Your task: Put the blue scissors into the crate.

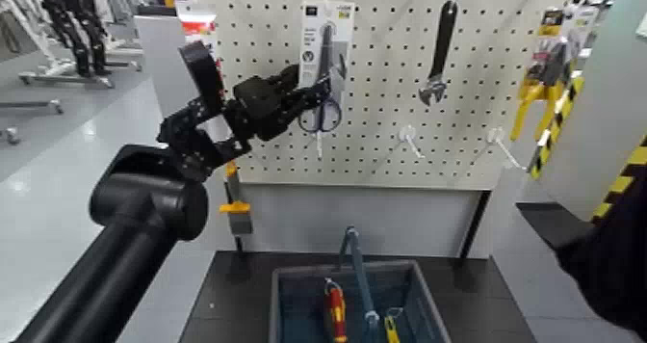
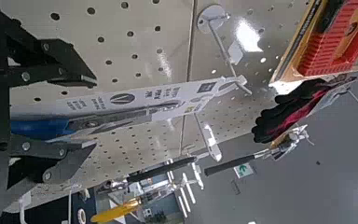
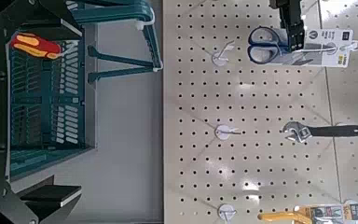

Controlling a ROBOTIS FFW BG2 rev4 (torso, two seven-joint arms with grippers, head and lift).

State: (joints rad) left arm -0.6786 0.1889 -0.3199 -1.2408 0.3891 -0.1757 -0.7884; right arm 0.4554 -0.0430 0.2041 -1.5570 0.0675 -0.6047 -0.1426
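The blue scissors, on a tall white card, hang from a hook on the pegboard, upper middle in the head view. My left gripper reaches up to them from the left. In the left wrist view its fingers stand close on either side of the blue handles, closing on the scissors. The right wrist view shows the scissors with the left gripper's black fingers over the card. The grey-blue crate sits low in front of me. My right gripper hangs open, off to the right.
A black wrench hangs on the pegboard to the right of the scissors. Yellow-handled pliers hang farther right. The crate holds a red-handled tool and a yellow item beside its bar handle. Bare hooks stick out below.
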